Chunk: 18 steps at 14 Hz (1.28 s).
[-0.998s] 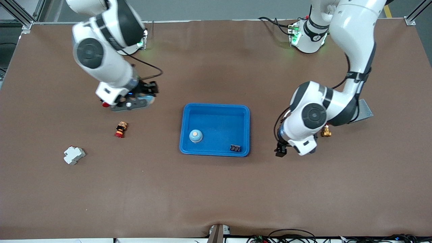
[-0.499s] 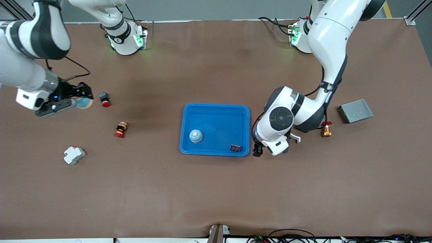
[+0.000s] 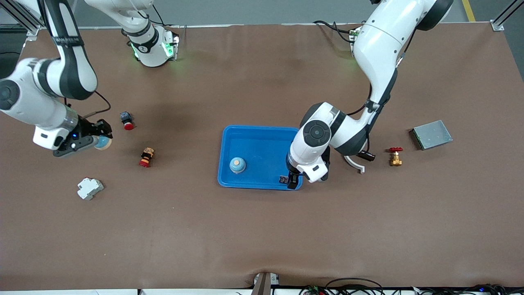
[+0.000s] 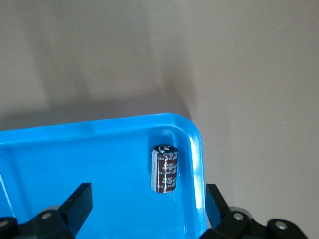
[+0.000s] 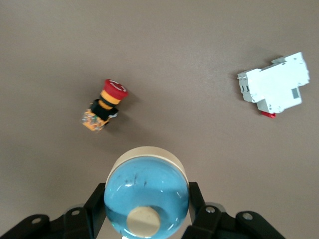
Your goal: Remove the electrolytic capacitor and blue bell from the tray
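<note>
Electrolytic capacitor [image 4: 164, 168], a small dark cylinder, is lying in the shallow bright-blue plastic tray [image 3: 262, 130], at its corner, with the spread-fingered left gripper [image 3: 291, 180] hovering right over it. Its long axis is running along the tray's long wall. Well apart from the tray, the right gripper [image 5: 146, 219] is clamping a blue domed bell [image 5: 146, 193].

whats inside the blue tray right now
In the tray: a blue bell and a small dark capacitor lying in a corner beside the rim. The left gripper, jaws open, hangs over that corner, partly covering the capacitor in the front view.
</note>
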Tool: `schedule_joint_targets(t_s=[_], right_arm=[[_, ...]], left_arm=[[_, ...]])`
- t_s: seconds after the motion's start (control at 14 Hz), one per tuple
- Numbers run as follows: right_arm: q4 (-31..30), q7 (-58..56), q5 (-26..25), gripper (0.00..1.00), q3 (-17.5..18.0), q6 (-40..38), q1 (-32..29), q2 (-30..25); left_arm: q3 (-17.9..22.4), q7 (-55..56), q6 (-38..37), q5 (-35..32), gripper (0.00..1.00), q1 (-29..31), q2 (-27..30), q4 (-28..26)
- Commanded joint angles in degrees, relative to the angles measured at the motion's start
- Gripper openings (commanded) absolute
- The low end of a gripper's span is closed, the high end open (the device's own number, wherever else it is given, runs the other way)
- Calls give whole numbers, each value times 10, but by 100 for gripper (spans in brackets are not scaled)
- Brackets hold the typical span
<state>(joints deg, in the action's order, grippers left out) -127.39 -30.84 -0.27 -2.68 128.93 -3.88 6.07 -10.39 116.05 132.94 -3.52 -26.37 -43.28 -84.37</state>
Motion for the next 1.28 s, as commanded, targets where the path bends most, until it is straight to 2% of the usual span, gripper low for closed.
schedule_joint_targets(t_s=[0.0, 0.14, 0.43, 1.21], right_arm=[[38, -4, -16, 19, 8, 11, -9, 61], [59, -4, -24, 19, 8, 15, -10, 89], [78, -4, -26, 19, 8, 89, -27, 170], [97, 1, -17, 21, 11, 98, -19, 227]], left_arm=[[23, 19, 14, -2, 100, -27, -15, 15], [35, 22, 20, -2, 100, -41, -23, 14], [37, 26, 27, -2, 100, -44, -36, 14], [38, 26, 67, -4, 100, -55, -64, 14]])
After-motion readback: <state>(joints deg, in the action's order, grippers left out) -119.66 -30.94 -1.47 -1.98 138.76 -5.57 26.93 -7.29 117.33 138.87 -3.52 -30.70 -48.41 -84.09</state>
